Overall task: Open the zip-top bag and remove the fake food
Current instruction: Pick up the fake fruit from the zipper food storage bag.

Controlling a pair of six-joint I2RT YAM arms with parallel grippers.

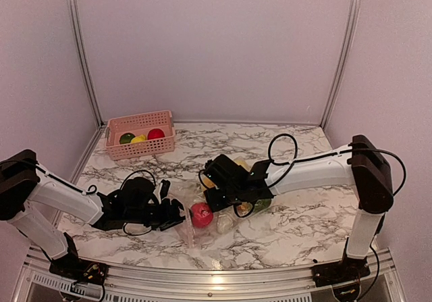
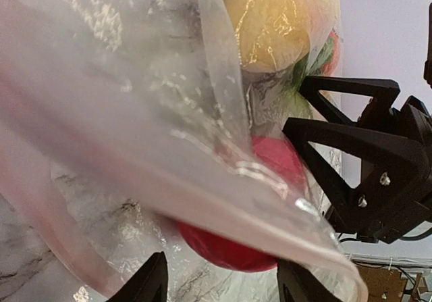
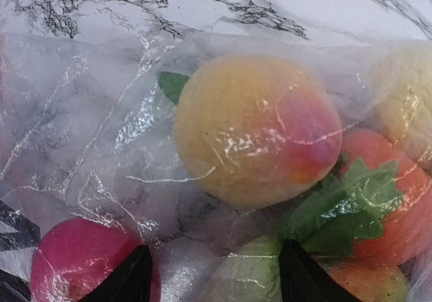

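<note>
The zip-top bag point(image 1: 196, 211) lies crumpled on the marble table between my two grippers, with fake food inside. In the top view a red fruit point(image 1: 201, 215) and a cream piece point(image 1: 225, 223) show through it. My left gripper point(image 1: 174, 213) is open at the bag's left end. In the left wrist view its jaws point(image 2: 223, 288) stand wide apart below the bag's strip edge point(image 2: 202, 180), the red fruit point(image 2: 223, 248) and a yellow peach point(image 2: 270, 21). My right gripper point(image 1: 214, 195) is open over the bag. Its wrist view point(image 3: 216, 282) shows the peach point(image 3: 256, 130), a pink-red fruit point(image 3: 67, 261) and an orange piece with green leaves point(image 3: 398, 200) under the plastic.
A pink slatted basket point(image 1: 140, 146) stands at the back left with a green, a yellow and a red toy fruit in it. The right gripper's black fingers point(image 2: 364, 167) show close by in the left wrist view. Walls enclose the table on three sides.
</note>
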